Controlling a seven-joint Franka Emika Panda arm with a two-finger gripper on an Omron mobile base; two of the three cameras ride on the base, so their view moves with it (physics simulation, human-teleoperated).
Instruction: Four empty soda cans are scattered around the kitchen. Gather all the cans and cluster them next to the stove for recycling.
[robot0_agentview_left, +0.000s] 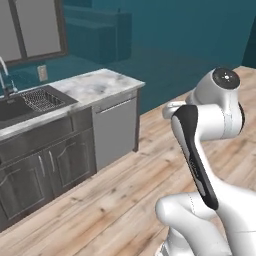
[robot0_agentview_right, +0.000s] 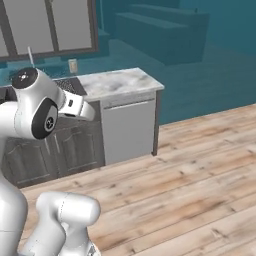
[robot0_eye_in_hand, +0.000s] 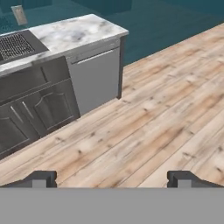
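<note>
The arm (robot0_agentview_left: 200, 150) is seen folded at lower right of the left base view, hand aimed at floor (robot0_eye_in_hand: 144, 127). The gripper (robot0_eye_in_hand: 112, 178) is spread fully wide, nothing held. Marble counter (robot0_eye_in_hand: 74, 33) sits upper left.

The dark recessed sink (robot0_agentview_left: 15, 107) is cut off by the left edge of the left base view. Its thin chrome faucet (robot0_agentview_left: 5, 75) is also cropped there. In the right base view the white arm hides most of the sink and the left part of the dark grey panelled base cabinets (robot0_agentview_right: 75, 147). In the hand view the left edge cuts the cabinets (robot0_eye_in_hand: 30, 113), and only the tops of the two dark fingers (robot0_eye_in_hand: 41, 178) show at the bottom.
</note>
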